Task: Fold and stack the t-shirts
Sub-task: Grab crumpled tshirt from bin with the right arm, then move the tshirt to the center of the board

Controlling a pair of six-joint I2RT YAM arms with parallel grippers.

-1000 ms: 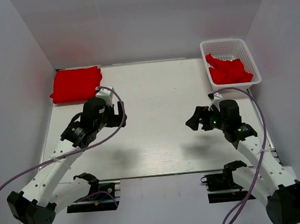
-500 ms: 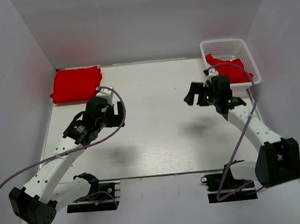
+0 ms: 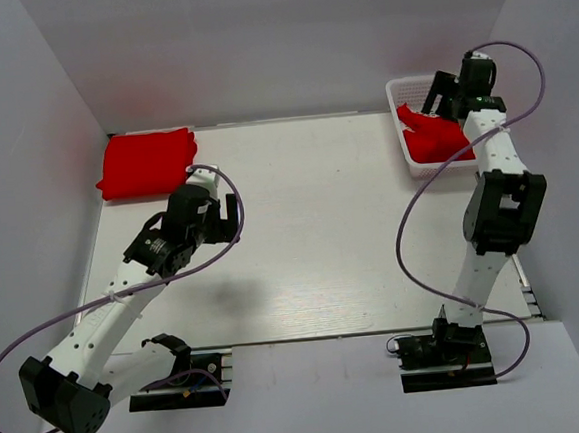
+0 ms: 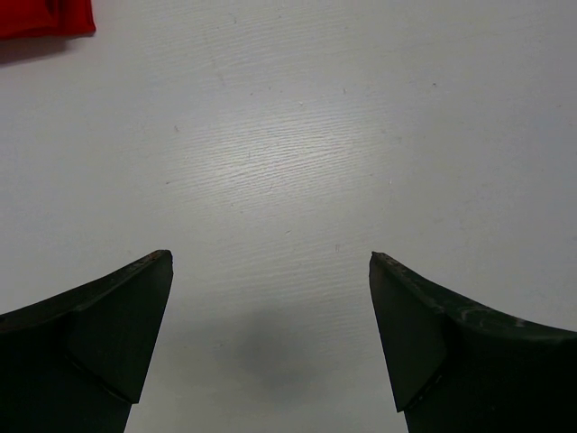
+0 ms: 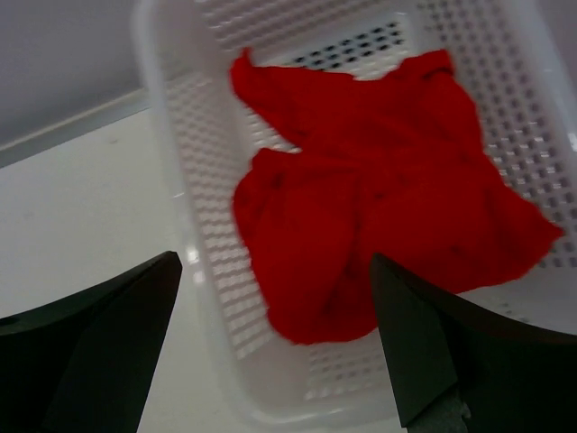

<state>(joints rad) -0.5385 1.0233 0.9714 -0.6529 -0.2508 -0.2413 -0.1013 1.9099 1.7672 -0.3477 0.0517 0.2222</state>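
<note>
Overhead, we see the right end effector (image 3: 446, 96) poised over the white mesh basket (image 3: 412, 86) in the upper right of the frame, at the far right corner of the bench (image 3: 310, 225). From its wrist camera we look between two dark fingers (image 5: 99, 334) spread wide apart with nothing held between them. Below them lies the crumpled red t-shirt cloth (image 5: 379, 244), heaped loosely inside the basket and reaching toward its right wall. We cannot tell whether that heap is one shirt or several. The fingers appear to sit above the cloth rather than in it. The left end effector (image 3: 228, 219) hovers over bare bench left of centre in the overhead view. Its own camera shows its fingers (image 4: 99, 334) likewise wide open and empty, with only the white surface beneath them. The folded red t-shirts (image 3: 148, 162) lie flat at the upper left corner of the bench, well apart from both end effectors. A corner of them shows at the upper left edge of the left wrist view. How many are stacked there we cannot tell.
</note>
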